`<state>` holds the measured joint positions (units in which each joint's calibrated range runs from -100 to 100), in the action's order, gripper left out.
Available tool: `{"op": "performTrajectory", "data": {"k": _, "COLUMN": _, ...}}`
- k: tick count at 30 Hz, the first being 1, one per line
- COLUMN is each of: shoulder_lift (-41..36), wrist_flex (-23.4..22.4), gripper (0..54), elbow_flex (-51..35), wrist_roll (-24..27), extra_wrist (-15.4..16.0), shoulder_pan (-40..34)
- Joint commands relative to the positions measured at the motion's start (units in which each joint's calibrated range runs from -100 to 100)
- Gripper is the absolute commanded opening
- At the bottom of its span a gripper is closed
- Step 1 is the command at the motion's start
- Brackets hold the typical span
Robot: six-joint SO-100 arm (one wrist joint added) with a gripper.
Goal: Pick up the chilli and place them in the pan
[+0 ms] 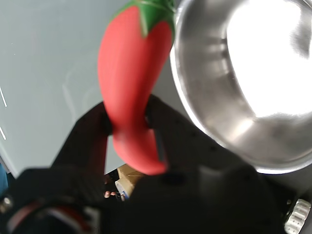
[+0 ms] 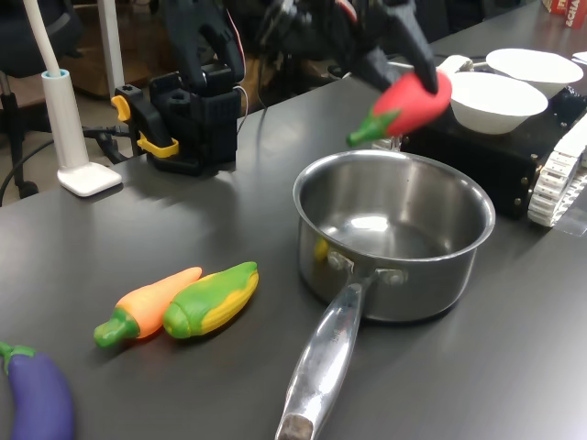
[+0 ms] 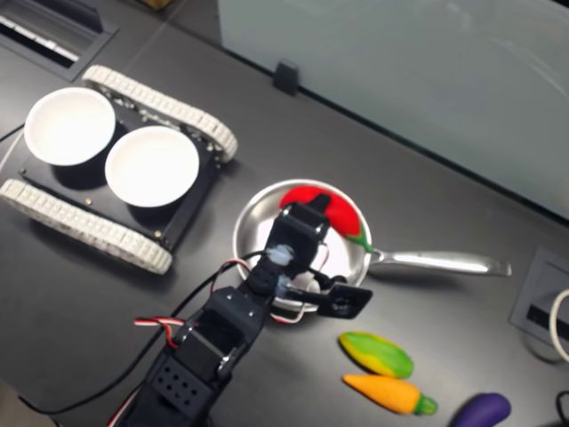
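Chilli [image 1: 129, 83] clamped in closed jaws, airborne just past pan [image 1: 214, 117] rim, open tabletop [image 2: 138, 229] beside.

Arm: black articulated arm [image 2: 303, 27], coming in from the top edge of the first exterior view, reaching toward the first exterior view's right; red, white and black wires run along its links [image 3: 191, 325] in the second exterior view.

Gripper [image 1: 129, 124]: black, two-fingered, raised off the table, jaws closed on the narrow end of the chilli [image 1: 134, 73], one finger [image 1: 90, 134] on each side. Stem end points away from the wrist, tilted downward in the first exterior view.
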<state>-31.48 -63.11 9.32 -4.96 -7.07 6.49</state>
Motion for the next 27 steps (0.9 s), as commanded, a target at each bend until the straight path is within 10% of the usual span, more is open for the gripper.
{"op": "performTrajectory", "data": {"k": 1, "shoulder_lift": -4.66, "wrist_flex": 6.61, "gripper": 0.1, "elbow_flex": 5.26, "wrist_roll": 0.68, "extra_wrist": -1.16, "shoulder_pan": -1.44}}
{"op": "performTrajectory", "data": {"k": 27, "shoulder_lift": -3.23, "wrist_flex": 13.17, "gripper": 0.1, "elbow_flex": 15.99, "wrist_roll": 0.63, "extra_wrist": -3.27, "shoulder_pan": -5.00}}
